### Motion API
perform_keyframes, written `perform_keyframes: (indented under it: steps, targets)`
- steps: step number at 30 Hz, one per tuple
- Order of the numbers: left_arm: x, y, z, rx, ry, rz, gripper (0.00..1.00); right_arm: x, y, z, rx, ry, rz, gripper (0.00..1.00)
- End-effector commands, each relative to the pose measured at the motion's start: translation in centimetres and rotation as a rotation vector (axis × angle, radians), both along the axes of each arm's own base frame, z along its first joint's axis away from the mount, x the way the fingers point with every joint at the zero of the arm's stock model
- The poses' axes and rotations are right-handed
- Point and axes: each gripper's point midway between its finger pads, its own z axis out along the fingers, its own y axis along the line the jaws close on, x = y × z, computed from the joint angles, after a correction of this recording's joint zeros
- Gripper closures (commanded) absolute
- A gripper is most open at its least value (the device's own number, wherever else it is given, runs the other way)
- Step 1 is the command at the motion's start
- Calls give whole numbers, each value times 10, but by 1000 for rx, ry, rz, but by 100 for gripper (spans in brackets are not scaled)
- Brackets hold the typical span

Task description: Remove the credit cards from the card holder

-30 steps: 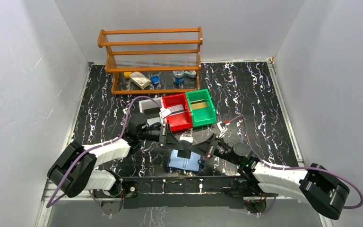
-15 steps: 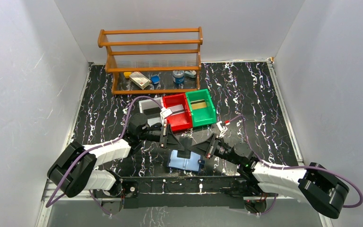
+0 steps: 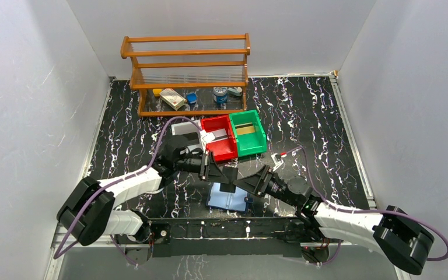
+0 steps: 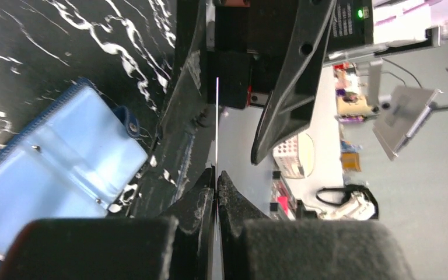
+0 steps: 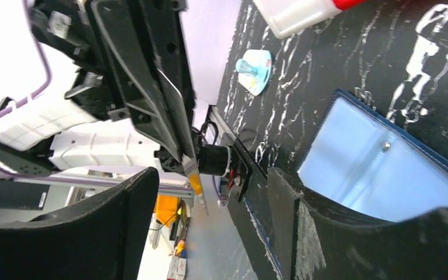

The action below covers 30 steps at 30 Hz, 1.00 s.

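The card point(image 4: 217, 128) in the left gripper point(image 4: 216, 175) shows only edge-on, as a thin line, so its faces cannot be read. The card holder point(image 4: 52, 169) runs off that view's left and bottom edges. From above, the things on the low shelf of the wooden rack point(image 3: 186, 52) are too small to name.

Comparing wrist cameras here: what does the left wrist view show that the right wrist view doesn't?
Only left wrist: the snap tab of the card holder and a green light. Only right wrist: the white oval packet and a white-and-red item. Both: the open card holder, light blue inside up, and the thin card pinched in the shut left gripper.
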Motion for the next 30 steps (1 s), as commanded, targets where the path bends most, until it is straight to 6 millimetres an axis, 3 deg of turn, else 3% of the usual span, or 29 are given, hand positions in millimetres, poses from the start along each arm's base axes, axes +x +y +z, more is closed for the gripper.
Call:
perform_keyframes:
  steps: [1, 8, 20, 24, 28, 30]
  targets:
    - [20, 12, -6, 193, -213, 61, 100, 9, -8, -6, -9, 23, -73, 21]
    - [56, 49, -17, 473, -484, 178, 100, 16, -20, -15, -23, 61, -153, 17]
    - [117, 116, -7, 872, -926, 243, 100, 19, -27, -22, -32, 91, -194, 15]
    - [143, 131, 6, 990, -1021, 310, 100, 20, -27, -24, -38, 102, -197, 14]
    - [159, 139, 7, 1080, -1133, 261, 100, 20, -26, -24, -37, 105, -193, 14]
    - [160, 139, 0, 1105, -1199, 138, 100, 20, -26, -24, -36, 102, -193, 14]
